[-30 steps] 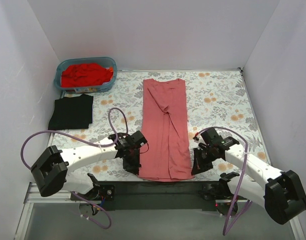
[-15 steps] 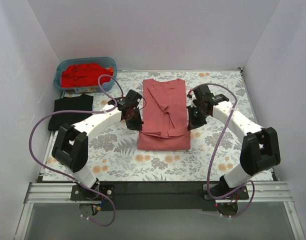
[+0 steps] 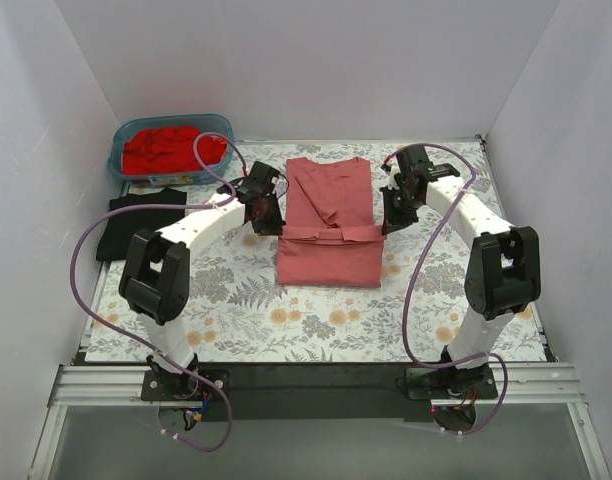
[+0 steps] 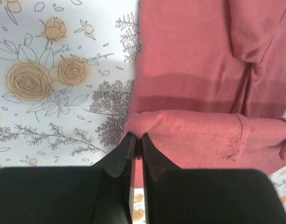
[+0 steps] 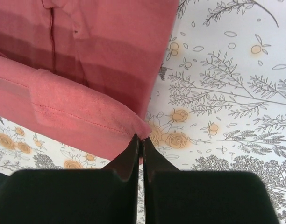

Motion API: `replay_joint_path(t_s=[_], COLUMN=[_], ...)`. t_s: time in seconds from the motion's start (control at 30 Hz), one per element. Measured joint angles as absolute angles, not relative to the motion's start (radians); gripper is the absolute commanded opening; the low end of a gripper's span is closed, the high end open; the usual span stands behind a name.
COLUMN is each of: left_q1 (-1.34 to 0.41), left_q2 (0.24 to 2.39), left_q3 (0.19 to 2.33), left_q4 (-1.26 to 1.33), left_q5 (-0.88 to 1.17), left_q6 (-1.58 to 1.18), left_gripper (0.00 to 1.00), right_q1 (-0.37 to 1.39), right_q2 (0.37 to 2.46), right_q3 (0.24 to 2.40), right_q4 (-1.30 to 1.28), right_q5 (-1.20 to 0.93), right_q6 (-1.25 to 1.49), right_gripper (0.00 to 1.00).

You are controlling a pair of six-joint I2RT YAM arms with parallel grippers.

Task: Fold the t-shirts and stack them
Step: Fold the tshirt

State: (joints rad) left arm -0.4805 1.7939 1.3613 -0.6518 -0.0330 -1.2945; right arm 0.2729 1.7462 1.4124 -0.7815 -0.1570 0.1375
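From above, the salmon-pink t-shirt (image 3: 329, 262) lies in the middle of the floral table cover (image 3: 441, 205), already narrowed into a long strip. The left gripper (image 3: 270, 214) and right gripper (image 3: 393, 211) stand at its two sides, and the hem stretches between them across the middle of the strip, with the near part doubled under it. A black t-shirt (image 3: 141, 225) lies folded at the far left. Red t-shirts (image 3: 171, 148) fill the blue bin (image 3: 116, 166) behind it.

In the left wrist view, the jaws are pinched tight on the hem's left corner (image 4: 142, 123), which is held up above the flat cloth.

In the right wrist view, the jaws are clenched likewise on the hem's right corner (image 5: 139, 127), and the stitched edge runs away to the left.

To my eye this is the end-over-end fold, about halfway across. The next move calls for taking both corners evenly on toward the collar, setting the hem down square, and only then letting go.
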Motion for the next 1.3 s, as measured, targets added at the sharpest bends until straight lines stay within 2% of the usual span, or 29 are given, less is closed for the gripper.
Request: replay_joint_path(t_s=[0.47,0.57,0.67,0.7,0.73,0.77,0.8,0.83,0.9,0.97,1.1,1.17,1.2,1.27,1.3], left_q1=[-0.464,-0.464,-0.464,-0.464,-0.464,-0.463,-0.462,-0.461,-0.459,-0.459,-0.472,-0.502,-0.526,-0.59,-0.625], left_q2=[1.924,1.953,1.975,1.977,1.977,1.977,1.977,1.977,1.971,1.953,1.858,1.782,1.745,1.682,1.662], left_q3=[1.421,1.423,1.423,1.423,1.423,1.423,1.423,1.422,1.422,1.415,1.372,1.334,1.317,1.28,1.264], left_q4=[-0.557,-0.538,-0.525,-0.522,-0.522,-0.517,-0.511,-0.507,-0.503,-0.5,-0.492,-0.493,-0.49,-0.481,-0.473], left_q5=[-0.055,-0.061,-0.065,-0.065,-0.068,-0.072,-0.074,-0.077,-0.084,-0.093,-0.119,-0.142,-0.152,-0.171,-0.176], left_q6=[-1.238,-1.228,-1.218,-1.214,-1.211,-1.206,-1.206,-1.205,-1.202,-1.203,-1.211,-1.226,-1.235,-1.255,-1.264], left_gripper=[0.0,0.03,0.16,0.22,0.32,0.38,0.44,0.54,0.63,0.68,0.67,0.61,0.51,0.39,0.26], right_q1=[0.246,0.246,0.246,0.246,0.245,0.245,0.244,0.243,0.243,0.245,0.271,0.301,0.318,0.35,0.367], right_q2=[1.886,1.91,1.93,1.933,1.933,1.933,1.933,1.933,1.932,1.925,1.86,1.788,1.744,1.662,1.63], right_q3=[1.484,1.484,1.483,1.483,1.483,1.483,1.483,1.483,1.483,1.483,1.462,1.42,1.386,1.314,1.279], right_q4=[-0.723,-0.703,-0.684,-0.678,-0.673,-0.671,-0.668,-0.664,-0.659,-0.654,-0.648,-0.622,-0.594,-0.55,-0.527], right_q5=[-0.16,-0.16,-0.16,-0.16,-0.16,-0.16,-0.16,-0.16,-0.159,-0.15,-0.097,-0.073,-0.073,-0.086,-0.098], right_q6=[0.122,0.122,0.122,0.122,0.122,0.123,0.126,0.128,0.13,0.131,0.142,0.152,0.156,0.173,0.18], right_gripper=[0.01,0.01,0.02,0.05,0.09,0.19,0.24,0.32,0.37,0.41,0.4,0.31,0.28,0.2,0.19])
